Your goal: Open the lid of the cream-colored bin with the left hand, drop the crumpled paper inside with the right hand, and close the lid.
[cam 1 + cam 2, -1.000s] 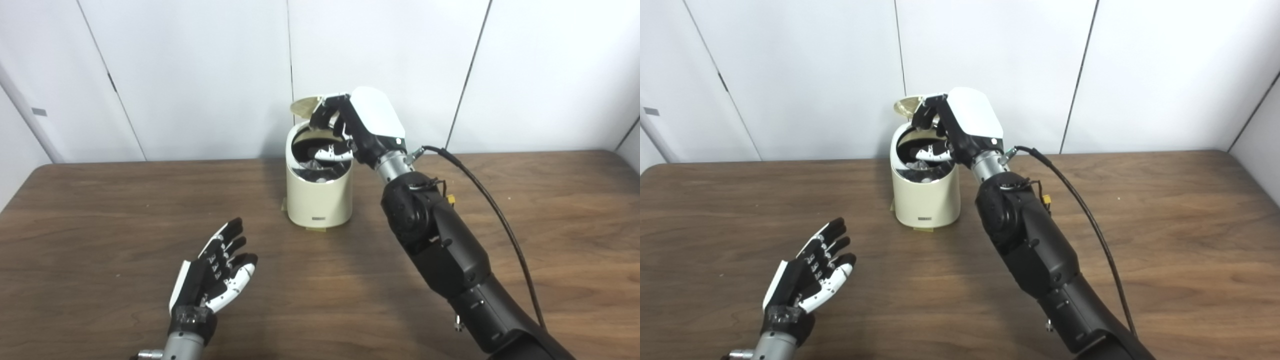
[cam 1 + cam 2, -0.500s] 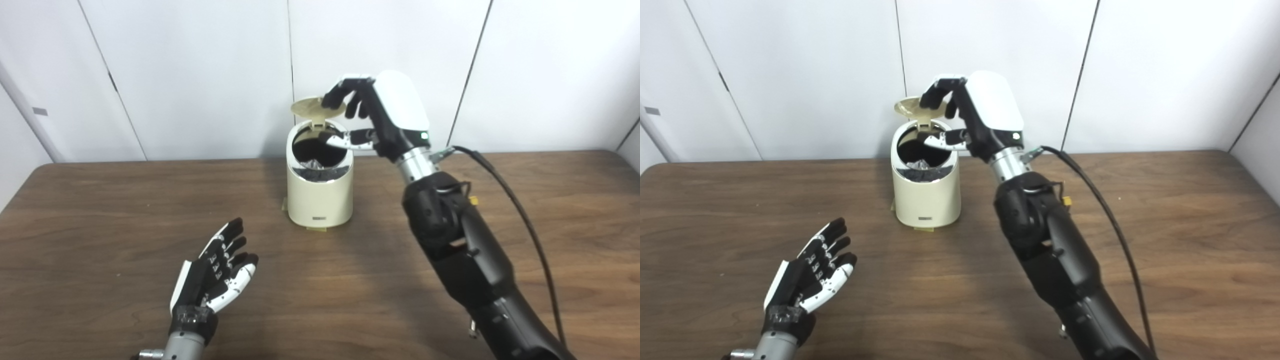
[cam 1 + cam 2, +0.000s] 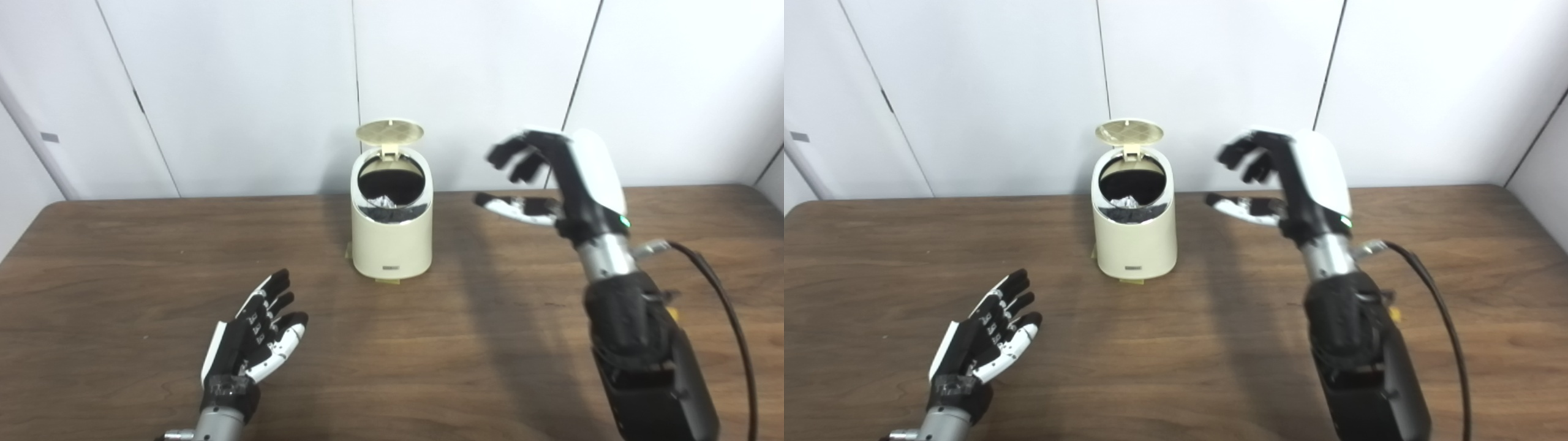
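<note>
The cream-colored bin (image 3: 392, 245) stands at the middle of the table near the wall. Its round lid (image 3: 390, 130) is tipped up and back, so the dark mouth shows. A crumpled paper (image 3: 384, 201) lies inside, on the dark liner. My right hand (image 3: 551, 177) hangs in the air to the right of the bin, open, fingers spread and holding nothing. My left hand (image 3: 260, 343) rests low over the table at the front left, open, palm turned up, well away from the bin.
The brown wooden table (image 3: 122, 257) runs the full width of the view. White wall panels (image 3: 245, 92) stand right behind the bin. A black cable (image 3: 729, 318) loops from my right forearm.
My right hand has pulled out of the bin's mouth, risen, then swung right and away, empty. The paper stays in the bin. The left hand has drawn slightly back.
</note>
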You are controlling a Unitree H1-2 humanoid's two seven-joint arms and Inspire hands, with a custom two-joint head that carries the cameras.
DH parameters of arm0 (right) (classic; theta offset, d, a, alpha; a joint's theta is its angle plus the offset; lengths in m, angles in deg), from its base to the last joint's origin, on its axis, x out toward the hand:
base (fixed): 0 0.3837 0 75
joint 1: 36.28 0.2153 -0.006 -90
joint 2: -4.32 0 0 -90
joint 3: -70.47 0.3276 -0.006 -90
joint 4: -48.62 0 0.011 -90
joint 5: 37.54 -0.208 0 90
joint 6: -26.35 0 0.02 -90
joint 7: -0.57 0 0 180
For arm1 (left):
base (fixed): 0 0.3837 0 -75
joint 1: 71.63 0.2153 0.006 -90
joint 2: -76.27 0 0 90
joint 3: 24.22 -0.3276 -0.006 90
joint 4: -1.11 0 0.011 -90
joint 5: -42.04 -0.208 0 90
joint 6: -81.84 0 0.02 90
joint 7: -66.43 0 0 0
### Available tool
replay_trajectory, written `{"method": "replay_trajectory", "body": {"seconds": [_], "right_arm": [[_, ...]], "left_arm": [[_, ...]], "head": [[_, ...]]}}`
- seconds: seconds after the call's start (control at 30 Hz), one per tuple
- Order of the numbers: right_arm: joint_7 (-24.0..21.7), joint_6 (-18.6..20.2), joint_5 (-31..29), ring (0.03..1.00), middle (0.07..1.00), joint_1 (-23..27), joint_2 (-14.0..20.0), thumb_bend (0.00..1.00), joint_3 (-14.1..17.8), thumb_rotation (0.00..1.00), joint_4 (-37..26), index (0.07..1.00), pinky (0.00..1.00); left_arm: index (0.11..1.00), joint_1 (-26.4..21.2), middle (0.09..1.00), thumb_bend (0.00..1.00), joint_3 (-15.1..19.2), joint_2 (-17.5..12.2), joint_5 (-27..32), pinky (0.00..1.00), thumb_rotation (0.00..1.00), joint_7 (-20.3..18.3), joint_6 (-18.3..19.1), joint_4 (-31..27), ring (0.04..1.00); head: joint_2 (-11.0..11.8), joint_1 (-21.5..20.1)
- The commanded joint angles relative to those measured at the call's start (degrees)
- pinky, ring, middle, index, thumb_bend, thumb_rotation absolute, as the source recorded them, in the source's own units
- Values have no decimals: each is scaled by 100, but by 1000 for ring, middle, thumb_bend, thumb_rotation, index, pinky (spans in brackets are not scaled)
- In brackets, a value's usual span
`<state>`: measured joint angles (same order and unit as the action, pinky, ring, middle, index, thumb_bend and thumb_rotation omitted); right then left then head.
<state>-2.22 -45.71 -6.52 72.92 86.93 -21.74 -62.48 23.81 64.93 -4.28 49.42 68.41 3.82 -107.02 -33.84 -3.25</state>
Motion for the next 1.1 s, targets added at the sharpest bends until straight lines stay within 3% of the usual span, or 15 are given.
{"method": "replay_trajectory", "body": {"seconds": [0.0, 0.07, 0.17, 0.2, 0.23, 0.33, 0.4, 0.6, 0.73, 0.83, 1.07], "right_arm": [[-103, 381, -459, 412, 501, -4, -86, 506, 301, 0, -318, 536, 372], [-158, 606, -853, 412, 518, -150, -170, 510, 533, 0, -381, 534, 409], [-274, 584, -1783, 625, 691, -317, -279, 504, 921, 137, -236, 502, 551], [-333, 588, -2168, 759, 794, -359, -326, 543, 1058, 391, -168, 712, 703], [-367, 594, -2430, 776, 808, -384, -352, 548, 1140, 429, -126, 735, 723], [-555, 413, -3061, 915, 923, -516, -259, 592, 1261, 710, 141, 890, 890], [-626, 277, -3321, 979, 983, -608, -199, 642, 1268, 823, 320, 972, 960], [-666, 126, -3753, 1000, 1000, -828, -191, 623, 1207, 975, 519, 1000, 1000], [-463, 207, -3821, 1000, 1000, -974, -371, 625, 1175, 981, 468, 1000, 1000], [-293, 188, -3792, 1000, 1000, -1081, -523, 614, 1113, 986, 424, 1000, 1000], [-108, 0, -3856, 1000, 1000, -1202, -656, 570, 1097, 1000, 508, 1000, 1000]], "left_arm": [[929, -101, 919, 387, 88, 177, 85, 814, 50, -21, -243, -65, 894], [931, -122, 916, 395, 133, 174, 115, 817, 75, -13, -220, -63, 895], [934, -162, 918, 401, 179, 212, 137, 853, 95, 36, -144, -94, 903], [935, -177, 917, 394, 177, 211, 86, 865, 141, 57, -126, -102, 902], [936, -187, 917, 394, 173, 209, 47, 866, 150, 71, -116, -106, 902], [936, -232, 914, 381, 166, 190, -20, 882, 226, 77, -113, -106, 901], [933, -262, 909, 385, 149, 174, -111, 884, 255, 90, -109, -126, 897], [939, -358, 910, 369, 77, 78, -441, 856, 322, 34, -28, -267, 897], [947, -502, 922, 371, -6, -66, -788, 893, 395, -40, 115, -339, 922], [948, -643, 930, 400, -188, -279, -1357, 967, 473, -125, 202, -385, 949], [934, -1153, 933, 433, -443, -455, -2031, 906, 458, -294, 351, -318, 934]], "head": [[-6, -15], [-1, -31], [7, -21], [7, -21], [7, -21], [9, 8], [17, 41], [11, 73], [-1, 55], [-9, 31], [0, 34]]}}
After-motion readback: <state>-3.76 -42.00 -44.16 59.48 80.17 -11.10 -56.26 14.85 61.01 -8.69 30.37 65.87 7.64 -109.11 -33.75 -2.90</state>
